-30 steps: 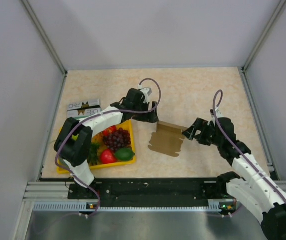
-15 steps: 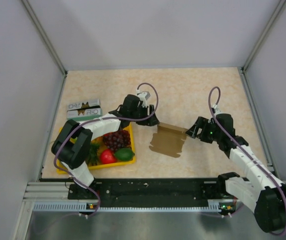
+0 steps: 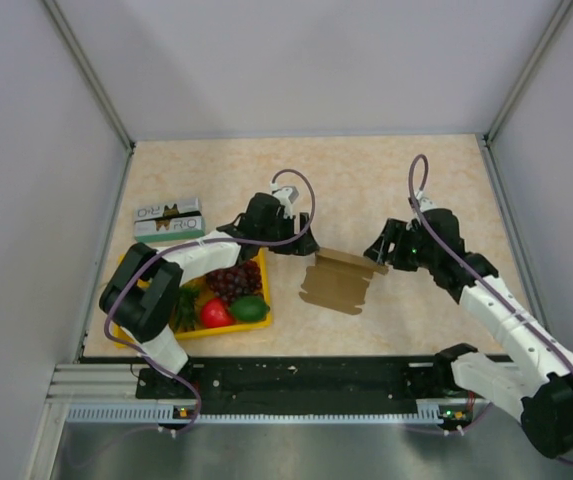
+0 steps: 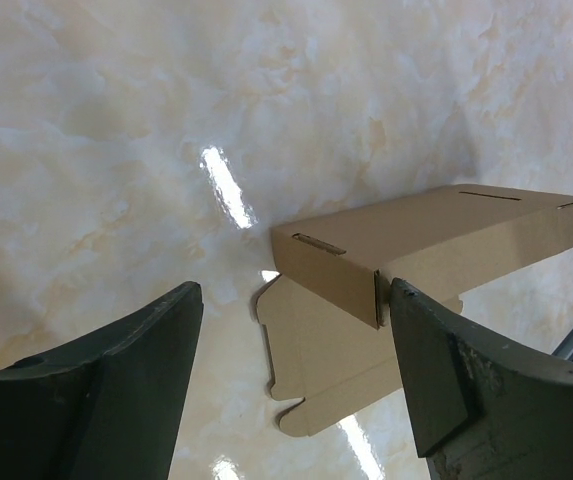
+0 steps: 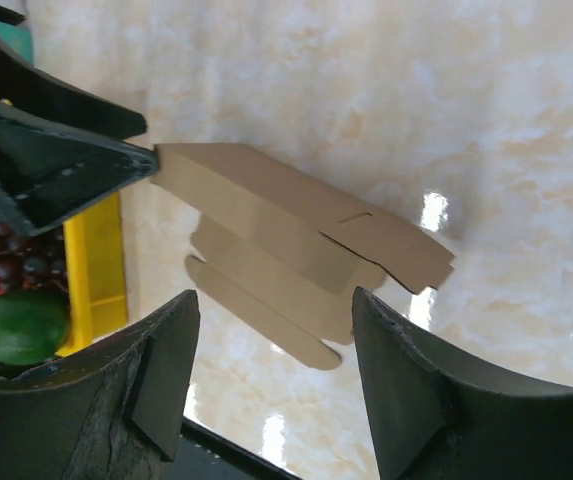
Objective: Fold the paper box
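Hidden parts first: from above, the left gripper (image 3: 304, 243) and right gripper (image 3: 377, 254) read as dark lumps, and we cannot make out their jaws there. The wrist views settle it.

- Left wrist view: both fingers (image 4: 116, 390) are cut off by the lower edge. They are spread wide with nothing clamped. A corner of the box (image 4: 416, 235) meets the inner face of the finger on the right.
- Right wrist view: jaws likewise wide apart. We see the box through the gap, beyond them and not held. Its far corner touches a dark fingertip (image 5: 106, 162) of the left arm.
- The left arm covers part of the tray (image 3: 126, 335), and the right wrist view shows only a yellow strip of it and some of the fruit.

The box lies on the table (image 3: 386, 180) between the two grippers, just beside the tray.

Materials and shapes:
- Box: matte brown card. One long panel is lifted at a slant and has a thin slot cut in it. Round-ended flaps lie flat beneath, partly shaded by the panel.
- Table: glossy cream marbling with streaks of glare.
- Tray: holds dark grapes (image 3: 234, 278) and a smooth green lime (image 3: 249, 308)
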`<state>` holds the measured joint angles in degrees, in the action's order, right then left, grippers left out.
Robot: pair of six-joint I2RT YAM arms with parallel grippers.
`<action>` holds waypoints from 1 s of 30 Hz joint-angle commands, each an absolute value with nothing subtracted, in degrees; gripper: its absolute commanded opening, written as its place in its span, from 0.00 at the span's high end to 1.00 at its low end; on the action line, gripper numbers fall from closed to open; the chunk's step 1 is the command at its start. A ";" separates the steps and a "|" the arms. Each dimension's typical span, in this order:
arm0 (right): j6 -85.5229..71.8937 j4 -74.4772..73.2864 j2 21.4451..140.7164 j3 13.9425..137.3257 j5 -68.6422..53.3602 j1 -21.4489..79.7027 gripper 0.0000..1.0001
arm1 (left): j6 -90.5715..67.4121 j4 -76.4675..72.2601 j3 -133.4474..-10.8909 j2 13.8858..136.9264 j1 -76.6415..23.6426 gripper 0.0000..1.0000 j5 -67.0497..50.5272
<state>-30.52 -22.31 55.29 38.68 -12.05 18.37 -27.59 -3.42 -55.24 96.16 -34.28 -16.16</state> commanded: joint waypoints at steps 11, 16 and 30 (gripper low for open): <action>-35.59 -18.82 63.37 41.75 -11.86 20.74 0.53 | -26.81 2.64 -55.90 98.79 -34.63 0.31 -15.29; -36.30 -17.58 61.45 39.82 -10.38 20.65 0.62 | -27.60 2.37 -55.81 98.70 -34.72 0.32 -15.38; -39.20 -13.01 62.32 37.53 -13.98 20.65 0.56 | -26.37 -1.21 -51.35 92.30 -34.80 0.22 -11.98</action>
<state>-37.67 -16.64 62.61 37.52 -13.06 20.47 -28.69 -2.48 -56.27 96.88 -34.44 -16.60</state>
